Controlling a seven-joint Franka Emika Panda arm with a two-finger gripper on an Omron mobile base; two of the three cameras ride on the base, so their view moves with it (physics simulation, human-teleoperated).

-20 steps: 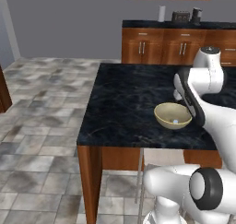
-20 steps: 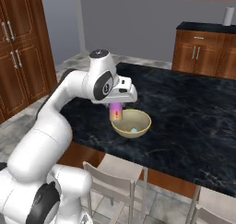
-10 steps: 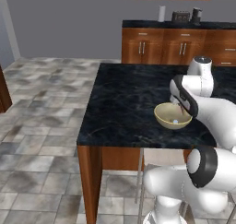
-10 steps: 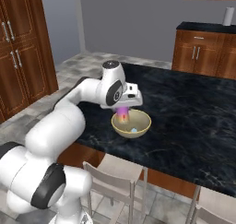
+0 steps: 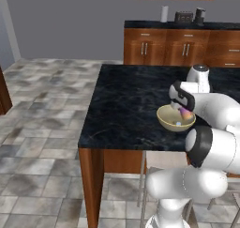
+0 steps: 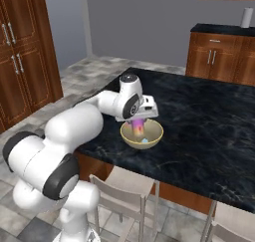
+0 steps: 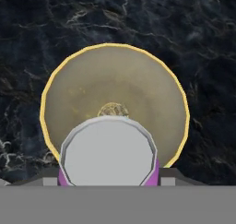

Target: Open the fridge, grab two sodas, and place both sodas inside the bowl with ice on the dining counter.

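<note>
Tool: your tool hangs straight down over the bowl, its jaws partly closed on the purple-pink soda can.
Can: the purple-pink soda can stands upright in that grip with its lower end inside the bowl's rim; from the hand view you look down on its silver top, which covers the near part of the bowl.
Bowl: the tan-yellow bowl sits on the black worktop near its near edge; something small and pale blue lies inside it in the right base view, too small to name.
Bowl rim: in the hand view the yellow rim is clear of the can on the left, far and right sides.
Worktop: the dining worktop has bare black surface to the left of the bowl and beyond it.
Edges: the near edge runs just beside the bowl, and the left edge lies well apart from it.
Stools: pale stools stand below the near edge.
Far side: the wood cabinets stand well beyond the worktop.
</note>
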